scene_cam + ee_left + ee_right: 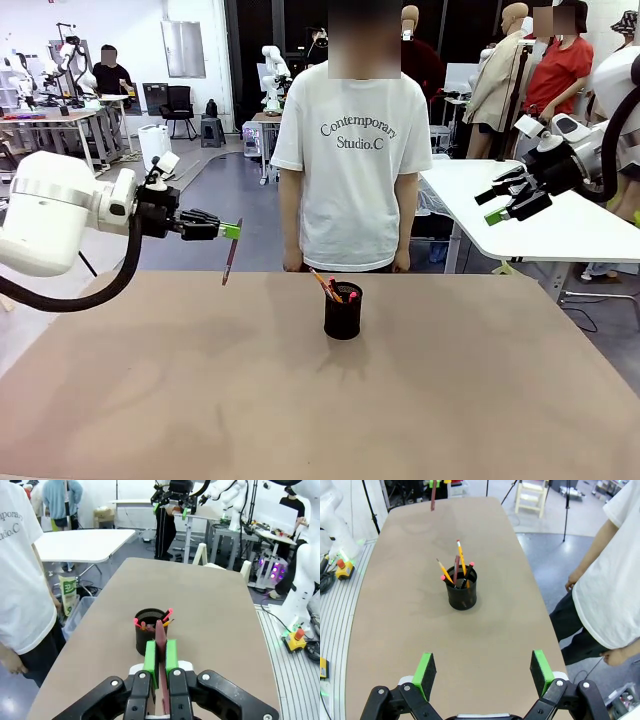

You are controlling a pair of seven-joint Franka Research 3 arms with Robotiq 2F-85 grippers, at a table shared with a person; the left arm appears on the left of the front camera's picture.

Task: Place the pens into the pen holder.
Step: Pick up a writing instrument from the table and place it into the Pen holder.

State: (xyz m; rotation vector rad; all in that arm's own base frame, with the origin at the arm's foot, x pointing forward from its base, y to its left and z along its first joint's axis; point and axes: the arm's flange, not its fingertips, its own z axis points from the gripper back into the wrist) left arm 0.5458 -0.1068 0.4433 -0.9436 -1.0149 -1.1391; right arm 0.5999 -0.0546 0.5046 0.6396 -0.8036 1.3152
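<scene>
Left jaws hold one pen above the bench; right jaws stand wide with nothing in them.

From the front view, I see my left gripper clamped on a thin copper-brown pen that hangs almost upright below its green pads, above the tan bench; off to its right, down on the bench, stands the small black mesh pen holder with several pens already in it, and my right gripper hovers well apart, high on the far side, jaws spread. In the left wrist view, the brown pen sits pinched between the green pads, with the holder just ahead of the jaws. In the right wrist view, my right gripper is wide open and empty, the holder well ahead on the bench with yellow-orange pencils and red-ended pens leaning in it; a person in a white T-shirt stands at the side.
</scene>
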